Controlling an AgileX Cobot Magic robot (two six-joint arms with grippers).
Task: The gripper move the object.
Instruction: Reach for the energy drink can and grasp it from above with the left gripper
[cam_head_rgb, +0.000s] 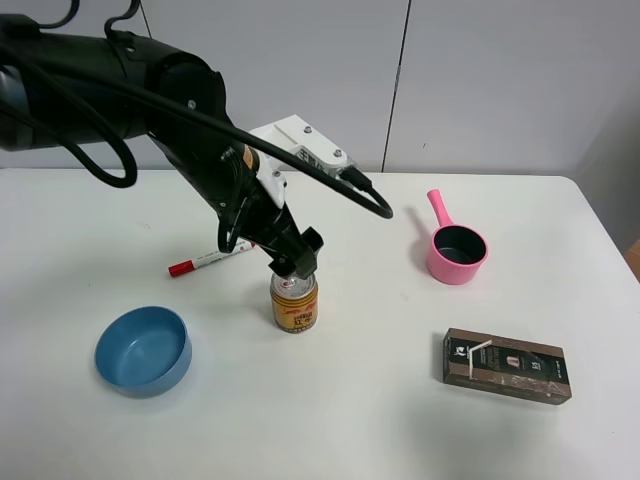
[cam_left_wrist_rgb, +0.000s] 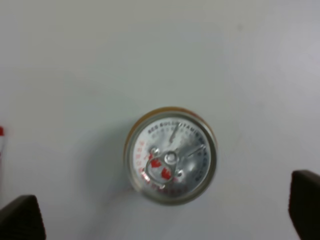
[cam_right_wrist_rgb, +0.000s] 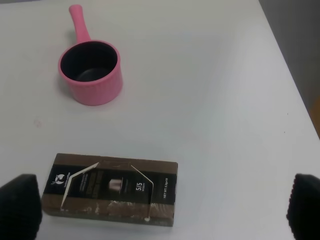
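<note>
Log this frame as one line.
phase: pre-grasp | left tool: open, directly above can | can: upright, not gripped | right tool: open

"5/5" on the brown carton (cam_right_wrist_rgb: 110, 190) label

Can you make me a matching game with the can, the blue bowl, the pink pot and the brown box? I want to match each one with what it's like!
Things:
1. can
2. blue bowl
3. pink pot
4. brown box

Clues:
A. black inside, with its handle pointing away from the high camera
B. lying flat, with white lines on top
C. standing upright, right under the open left gripper
D. open side up, nothing in it, towards the left in the high view

Right pairs: 1-C, 2-D, 3-A, 4-B.
</note>
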